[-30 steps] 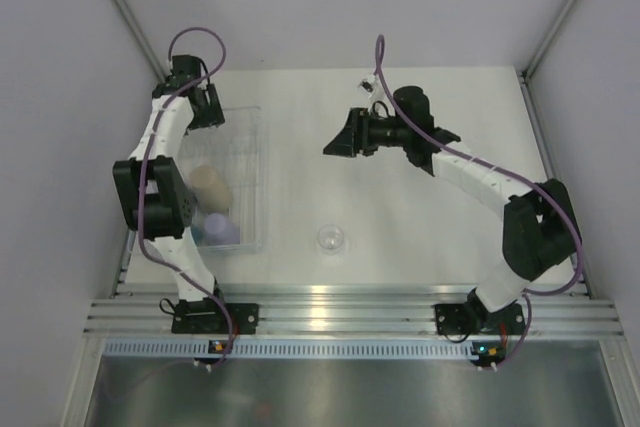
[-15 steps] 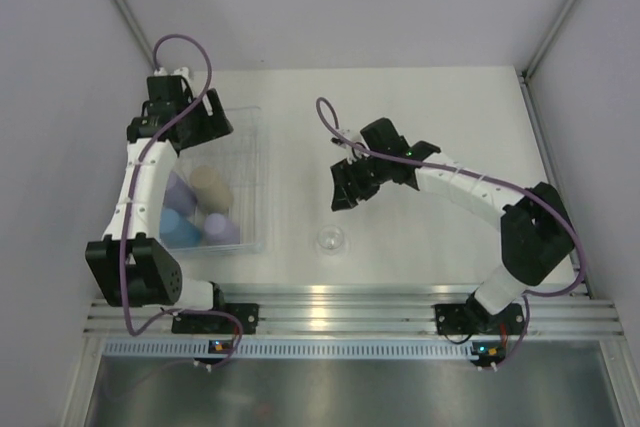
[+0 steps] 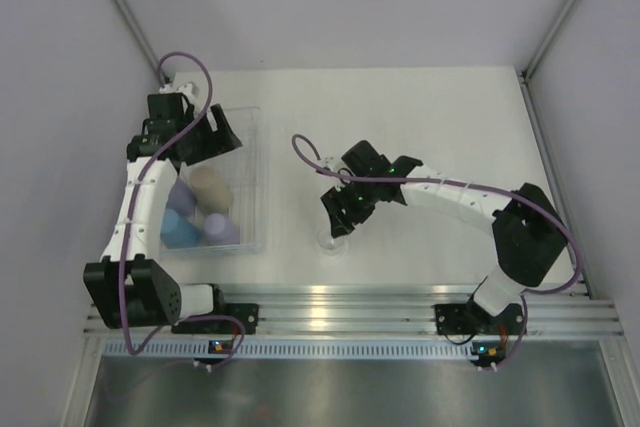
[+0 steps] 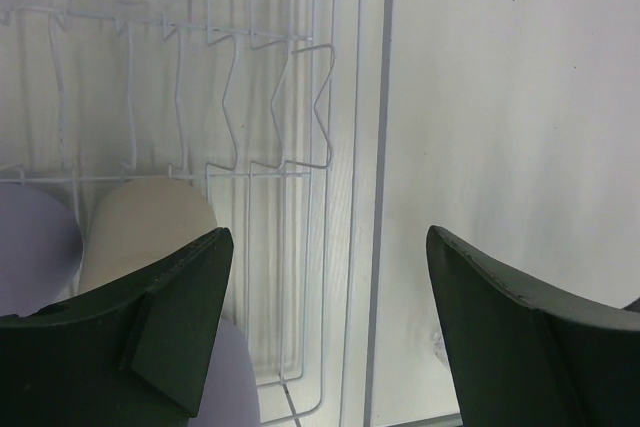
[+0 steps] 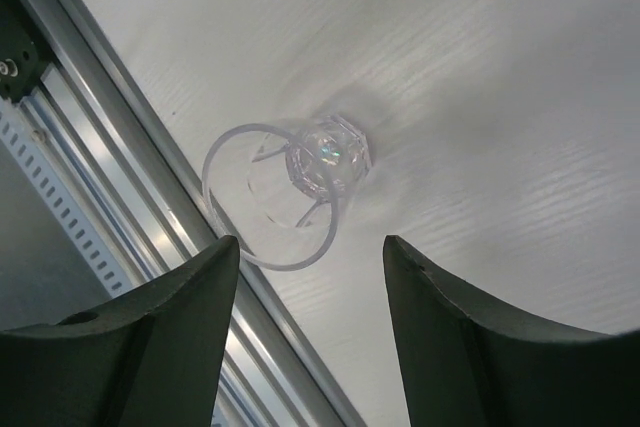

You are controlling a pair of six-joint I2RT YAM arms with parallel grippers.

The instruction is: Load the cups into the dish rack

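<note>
- Table [image 3: 440, 117]: a white worktop. All the work sits on its left and near-centre portions, within reach of both arms.
- Dish rack [image 3: 247, 137]: a clear ridged tray on the table's left side, ahead of the left arm. Its far half shows clear cups and some bare slats, so you have room for the outstanding cup.
- Left gripper [image 4: 325, 332]: the fingers are spread and hold nothing. It hangs over the rack's right rim above the vacant slats. I judge it parked there to keep out of the right arm's way.
- Right gripper [image 5: 310, 332]: the fingers are spread wider than the cup, with nothing between them. It points down at the clear cup, which sits just ahead of the tips. This reads as a line-up for a grasp that has not yet closed.
- Tumblers: the beige tumbler [image 3: 210, 187], blue tumbler [image 3: 180, 234], one lavender tumbler [image 3: 222, 229] and a second lavender tumbler [image 3: 180, 197] are crowded together in the rack's near half. That packing leaves some of the far slats free.
- Clear cup [image 5: 285, 192]: it stands on the table outside the rack, right of the rack's near corner and close to the aluminium rail [image 5: 110, 147]. No other cup shows outside the rack. Close on it centred; in my judgement an off-centre pinch could tip it toward the rail.
</note>
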